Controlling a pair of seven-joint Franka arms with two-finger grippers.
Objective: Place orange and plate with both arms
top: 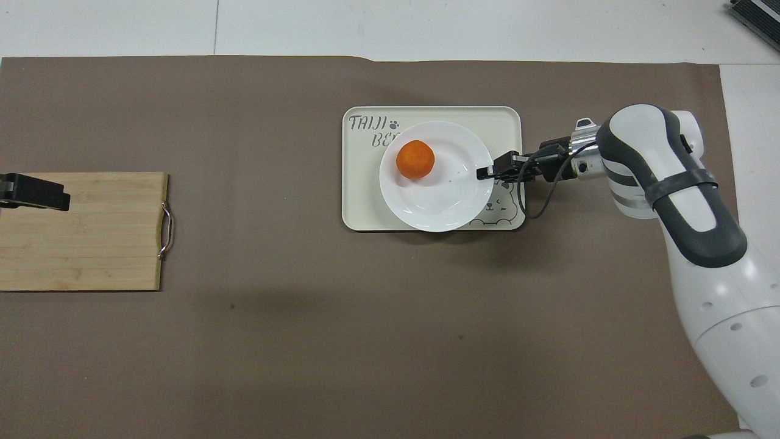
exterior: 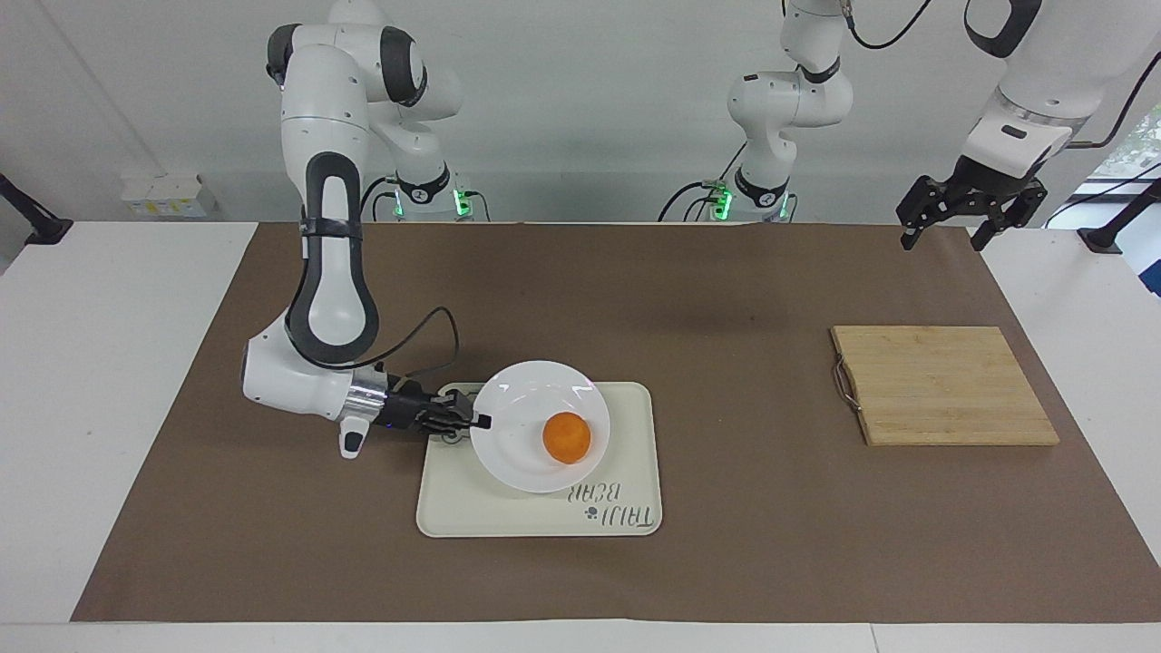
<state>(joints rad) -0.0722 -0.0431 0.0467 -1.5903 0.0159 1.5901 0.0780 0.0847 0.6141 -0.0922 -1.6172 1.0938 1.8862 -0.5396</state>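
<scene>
Right gripper (exterior: 481, 421) jaws pinch the round glossy white plate (exterior: 517, 453) at its rim, small bright orange (exterior: 567, 437) aboard, on the cream rectangular tray (exterior: 635, 426). Set it flat before you release. Left gripper (exterior: 943, 238), jaws spread, waits.

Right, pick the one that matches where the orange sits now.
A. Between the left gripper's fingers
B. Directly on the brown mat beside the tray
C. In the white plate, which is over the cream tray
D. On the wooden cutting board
C: the orange lies in the white plate, which is over the cream tray with the right gripper shut on its rim; the cutting board is bare.
</scene>
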